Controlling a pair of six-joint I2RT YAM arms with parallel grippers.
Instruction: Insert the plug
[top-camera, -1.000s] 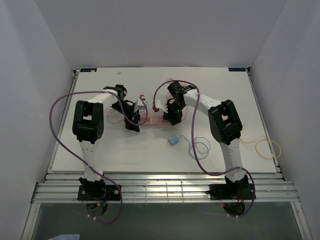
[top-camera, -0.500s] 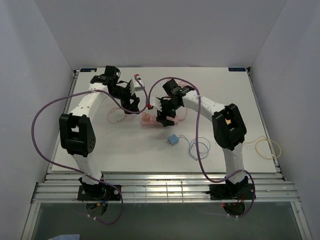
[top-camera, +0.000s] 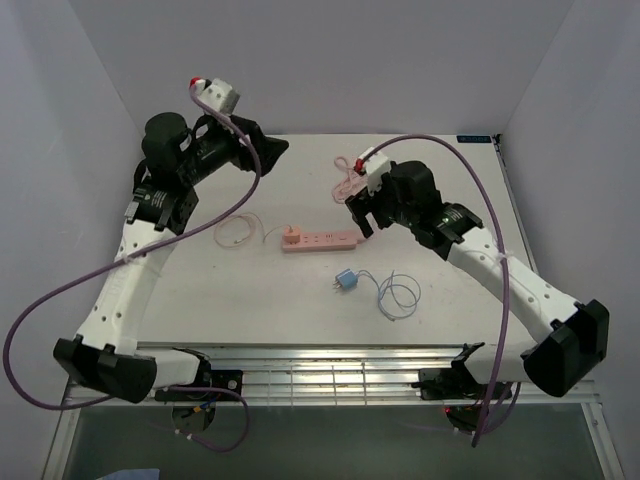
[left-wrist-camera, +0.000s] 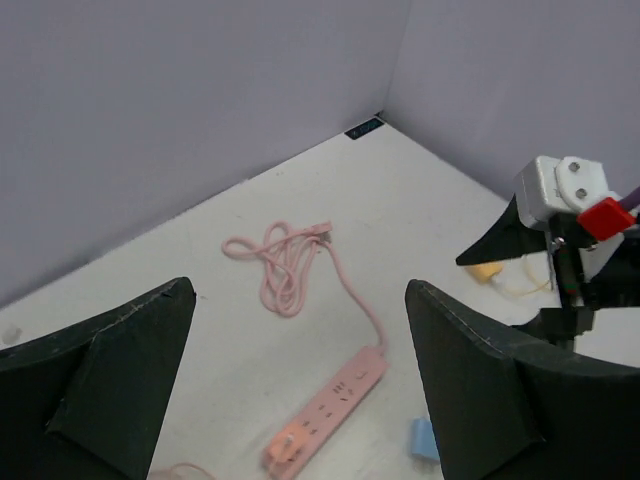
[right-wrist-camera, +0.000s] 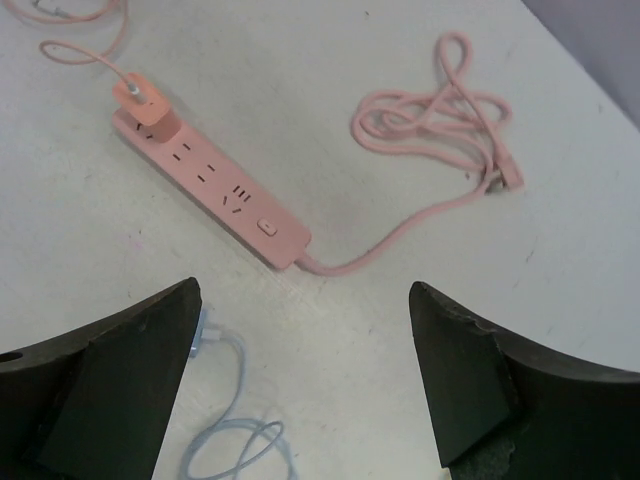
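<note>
The pink plug (right-wrist-camera: 140, 100) stands upright in the end socket of the pink power strip (right-wrist-camera: 215, 185), which lies flat near the middle of the desk (top-camera: 200, 300). Both pincers hang well above it. The right pincer (right-wrist-camera: 305, 290) is over the strip's cord end, and the left pincer (left-wrist-camera: 300, 295) is high over the far-left part of the desk. Each is spread wide with nothing in it.

A second ago both arms were bent low over the strip, with their pincers just beside it. Since then they have lifted up and away, and the strip lies roughly where it was.

The right wrist view shows the strip's socket holes, its switch and the plug's thin pink cable (right-wrist-camera: 70, 45) looping off. The blue plug (top-camera: 346, 281) and its light blue cable (top-camera: 398, 295) are plain from above, but in the right wrist view the plug is almost hidden behind a finger. Only the left wrist view looks across at the right arm, with the strip's coiled cord (left-wrist-camera: 285, 270) lying between.
</note>
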